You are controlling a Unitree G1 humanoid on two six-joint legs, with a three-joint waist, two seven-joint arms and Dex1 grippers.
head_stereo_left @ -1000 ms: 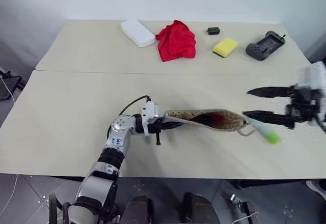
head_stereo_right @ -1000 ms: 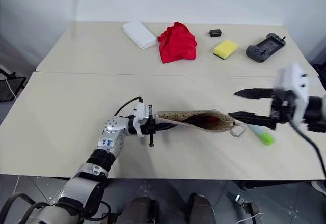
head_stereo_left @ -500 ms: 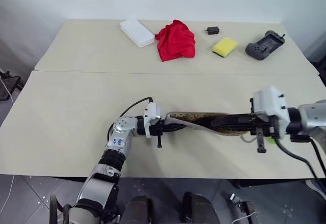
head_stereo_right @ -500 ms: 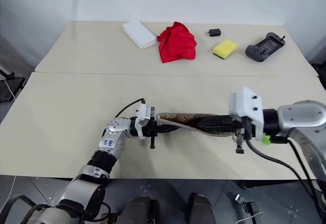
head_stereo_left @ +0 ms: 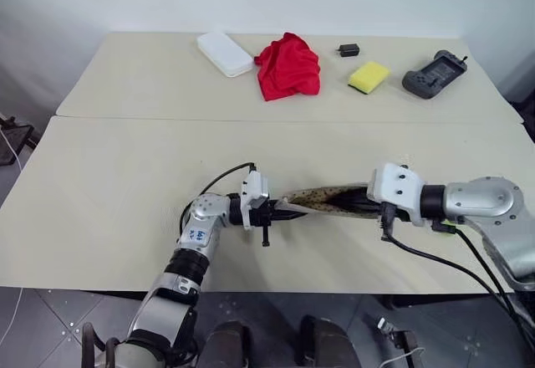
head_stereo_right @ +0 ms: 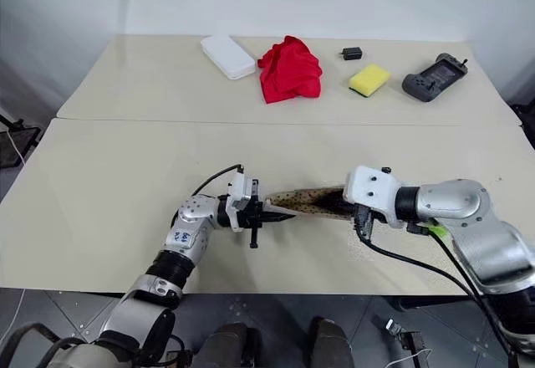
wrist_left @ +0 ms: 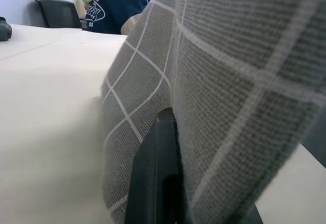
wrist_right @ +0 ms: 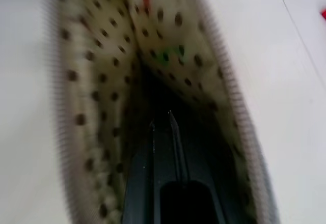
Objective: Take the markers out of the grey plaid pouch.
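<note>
The grey plaid pouch lies stretched between my two hands near the table's front edge, its mouth turned upward. My left gripper is shut on the pouch's left end, and one black finger presses the plaid fabric in the left wrist view. My right gripper reaches into the open mouth. Its fingers lie shut together between the tan dotted lining. I cannot make out any markers in the dark inside. A green-tipped pen-like thing lies on the table, mostly hidden behind the right forearm.
On the far table stand a white box, a red cloth, a small black object, a yellow sponge and a grey controller. A seam separates the two tables. A person sits behind in the left wrist view.
My right gripper was open beside the pouch's right end. It has shut, dropped and slid leftward into the pouch's mouth. The left gripper kept its hold.
</note>
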